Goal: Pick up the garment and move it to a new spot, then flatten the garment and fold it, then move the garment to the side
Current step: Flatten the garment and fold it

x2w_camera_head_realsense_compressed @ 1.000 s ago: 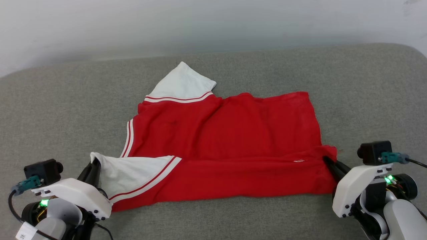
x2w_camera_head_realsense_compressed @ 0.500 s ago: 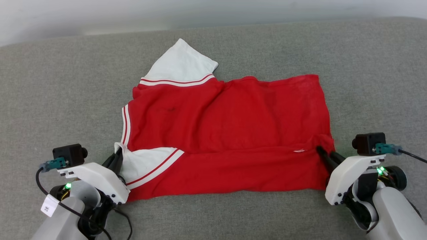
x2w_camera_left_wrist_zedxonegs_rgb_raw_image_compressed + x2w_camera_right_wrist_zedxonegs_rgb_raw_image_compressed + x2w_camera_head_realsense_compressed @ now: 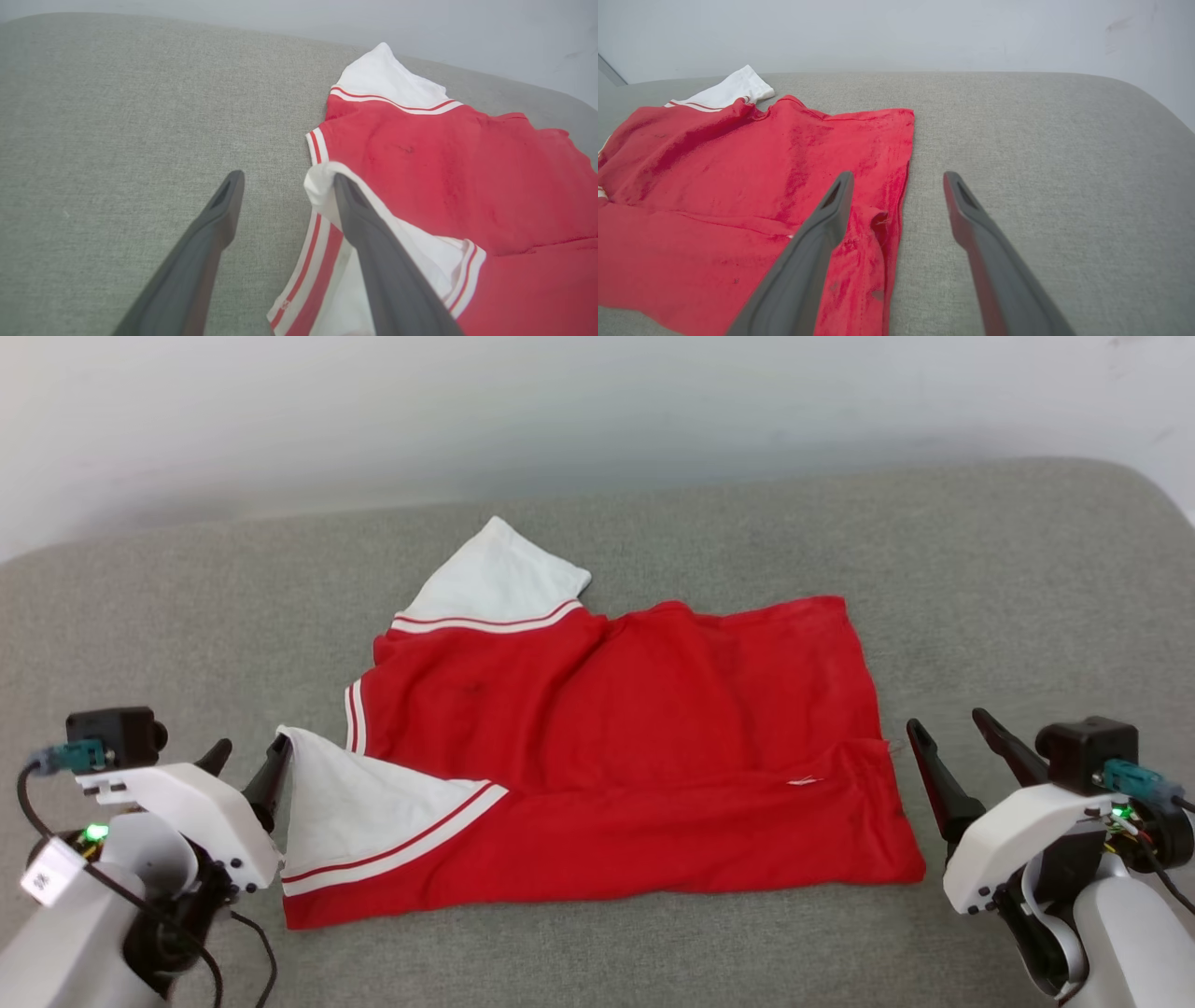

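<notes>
The red garment (image 3: 635,709) lies spread on the grey cushioned surface (image 3: 597,943), its near part folded over along a crease. One white sleeve (image 3: 495,579) points away from me and the other white sleeve (image 3: 355,812) lies at the near left. My left gripper (image 3: 247,756) is open beside that sleeve, whose tip rests against the inner finger (image 3: 355,219). My right gripper (image 3: 947,723) is open just right of the garment's right edge (image 3: 901,186), holding nothing. The lettering is hidden.
A pale wall (image 3: 597,411) rises behind the surface. The surface's back right corner (image 3: 1148,495) is rounded. Bare grey fabric (image 3: 168,616) stretches to the left, and more grey fabric (image 3: 1027,616) lies right of the garment.
Both grippers were shut on the garment's near corners and have opened and let go. The right gripper has drawn off to the right. The head camera has also shifted.
</notes>
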Controlling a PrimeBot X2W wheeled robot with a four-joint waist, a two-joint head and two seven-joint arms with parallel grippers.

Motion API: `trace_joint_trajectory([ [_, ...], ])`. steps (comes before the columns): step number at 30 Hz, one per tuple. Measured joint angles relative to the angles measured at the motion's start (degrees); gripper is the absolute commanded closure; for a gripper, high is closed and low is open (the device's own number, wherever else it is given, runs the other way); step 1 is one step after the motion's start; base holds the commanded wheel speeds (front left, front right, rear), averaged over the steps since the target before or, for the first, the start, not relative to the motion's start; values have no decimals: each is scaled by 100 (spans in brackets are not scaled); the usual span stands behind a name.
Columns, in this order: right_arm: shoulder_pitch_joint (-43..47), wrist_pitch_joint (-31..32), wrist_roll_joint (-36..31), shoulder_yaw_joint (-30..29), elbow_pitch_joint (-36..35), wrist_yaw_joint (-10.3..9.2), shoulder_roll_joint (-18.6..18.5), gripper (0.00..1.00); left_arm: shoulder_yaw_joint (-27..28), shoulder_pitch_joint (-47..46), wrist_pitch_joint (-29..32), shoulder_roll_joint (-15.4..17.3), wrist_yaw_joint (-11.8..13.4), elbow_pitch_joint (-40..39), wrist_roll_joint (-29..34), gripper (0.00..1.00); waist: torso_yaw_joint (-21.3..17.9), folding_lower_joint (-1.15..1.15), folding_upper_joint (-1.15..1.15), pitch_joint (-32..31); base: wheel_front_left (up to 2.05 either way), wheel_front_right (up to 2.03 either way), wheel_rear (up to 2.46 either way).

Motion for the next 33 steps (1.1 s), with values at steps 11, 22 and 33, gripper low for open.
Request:
trace_joint_trajectory([
  [11,676,458,-298,-437,-1217,0,324,0,-233,364,2429,1221,466,-1526,-505,0,-256,0,0,-190,0,0,0],
  [22,750,604,-375,-488,-1813,0,704,0,-331,937,3524,1378,990,-1779,-1234,0,-600,0,0,463,0,0,0],
  [33,694,397,-367,-528,-1897,0,703,0,-407,858,3354,907,677,-1379,-1358,100,-594,-1,0,454,0,0,0],
])
